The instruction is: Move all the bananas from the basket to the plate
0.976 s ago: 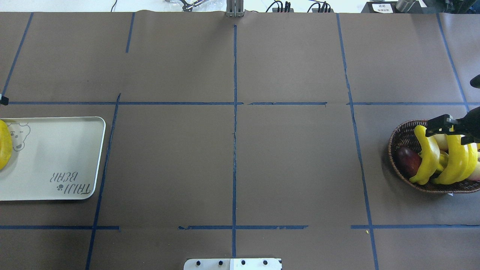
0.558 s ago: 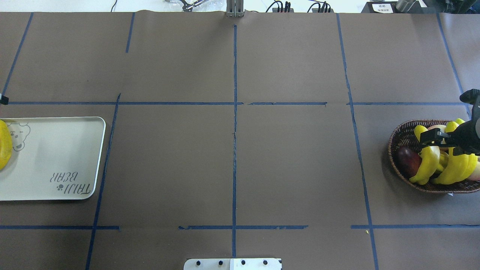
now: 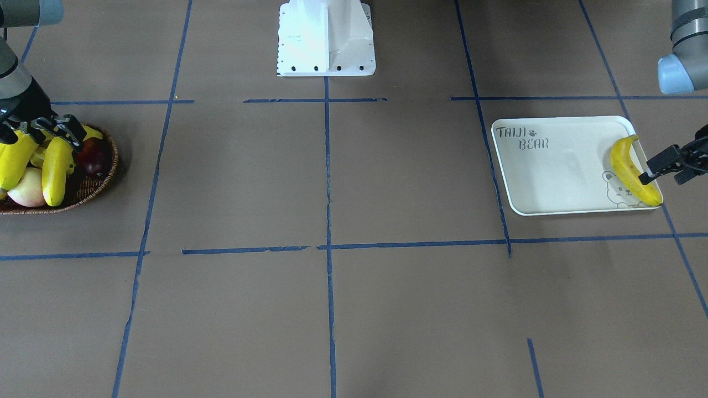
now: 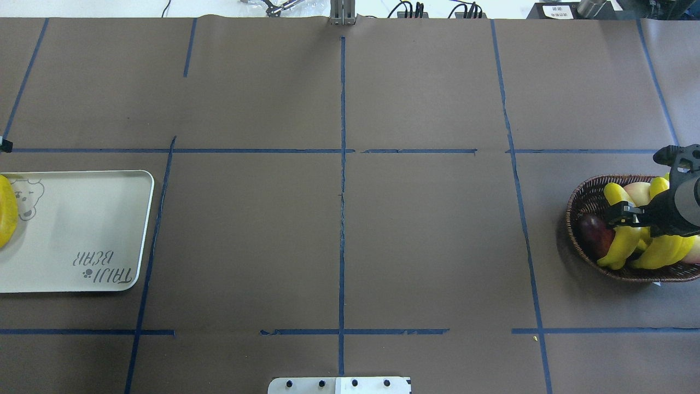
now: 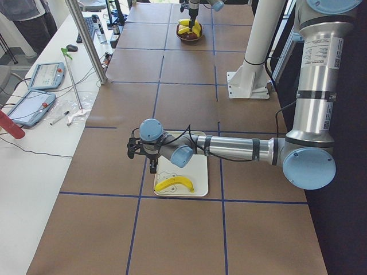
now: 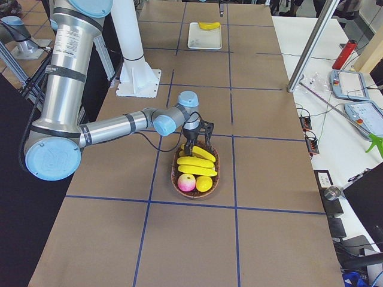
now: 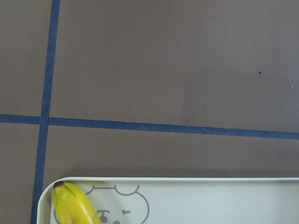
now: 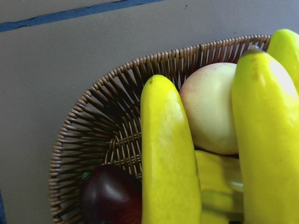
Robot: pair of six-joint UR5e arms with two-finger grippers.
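A robotics lab: a tabletop (image 4: 246,235) papered brown and gridded with blue tape (image 4: 342,219), a white arm pedestal (image 3: 325,38) at 12 o'clock, and teach pendants (image 5: 46,76) on a white side bench (image 5: 34,149).

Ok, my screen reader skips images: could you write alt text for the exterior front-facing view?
The right gripper hangs open over a wicker basket of bananas and other fruit at the view's left edge. At the right, one banana lies on a cream TAIJI BEAR tray, the left gripper open beside it.
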